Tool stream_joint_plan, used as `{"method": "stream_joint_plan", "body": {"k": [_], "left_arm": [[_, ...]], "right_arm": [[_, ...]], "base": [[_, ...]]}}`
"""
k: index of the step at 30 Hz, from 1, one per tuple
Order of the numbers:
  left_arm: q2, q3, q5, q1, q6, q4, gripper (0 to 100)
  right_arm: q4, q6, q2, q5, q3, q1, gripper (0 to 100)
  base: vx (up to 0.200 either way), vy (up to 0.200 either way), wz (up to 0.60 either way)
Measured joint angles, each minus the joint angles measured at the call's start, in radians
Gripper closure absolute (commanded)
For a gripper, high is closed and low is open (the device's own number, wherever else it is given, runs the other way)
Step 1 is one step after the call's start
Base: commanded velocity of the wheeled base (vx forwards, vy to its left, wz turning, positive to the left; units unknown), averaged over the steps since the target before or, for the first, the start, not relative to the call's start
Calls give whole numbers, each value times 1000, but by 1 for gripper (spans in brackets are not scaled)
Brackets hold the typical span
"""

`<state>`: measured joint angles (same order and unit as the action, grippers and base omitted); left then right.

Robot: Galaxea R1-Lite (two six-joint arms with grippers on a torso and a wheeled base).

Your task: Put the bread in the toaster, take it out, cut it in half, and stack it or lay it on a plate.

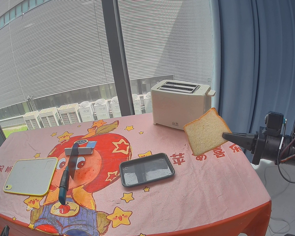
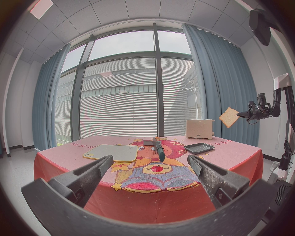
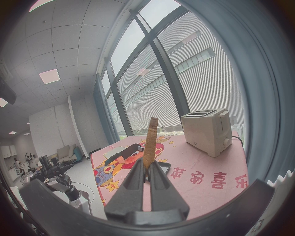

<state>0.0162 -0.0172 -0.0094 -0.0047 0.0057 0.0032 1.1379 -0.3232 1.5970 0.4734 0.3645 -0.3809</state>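
Now step 1, prob.: right pincer [image 1: 225,135] grips bread [image 1: 207,131] beside toaster [image 1: 179,102]; next needs slice aligned w/ slot; left pincer [image 2: 149,158] wide.

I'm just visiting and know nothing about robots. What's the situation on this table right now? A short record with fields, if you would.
Bread: one slice, held in the air by one edge, near the toaster
Right gripper: shut on the bread
Left gripper: open, empty, in front of the table's near edge
Toaster: no bread in its slots
Black tray: empty, mid-table
Knife: blade propped on a grey rest, beside the cutting board
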Motion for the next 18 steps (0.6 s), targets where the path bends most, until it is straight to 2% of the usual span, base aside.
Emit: {"method": "stream_joint_plan", "body": {"k": [8, 13, 18], "left_arm": [[0, 0, 0, 0, 0, 0, 0], [0, 0, 0, 0, 0, 0, 0], [0, 0, 0, 0, 0, 0, 0]], "right_arm": [[1, 9, -1, 0, 5, 27, 100], [1, 52, -1, -1, 8, 53, 100], [1, 64, 0, -1, 8, 68, 100]], "base": [[0, 0, 0], [0, 0, 0], [0, 0, 0]]}}
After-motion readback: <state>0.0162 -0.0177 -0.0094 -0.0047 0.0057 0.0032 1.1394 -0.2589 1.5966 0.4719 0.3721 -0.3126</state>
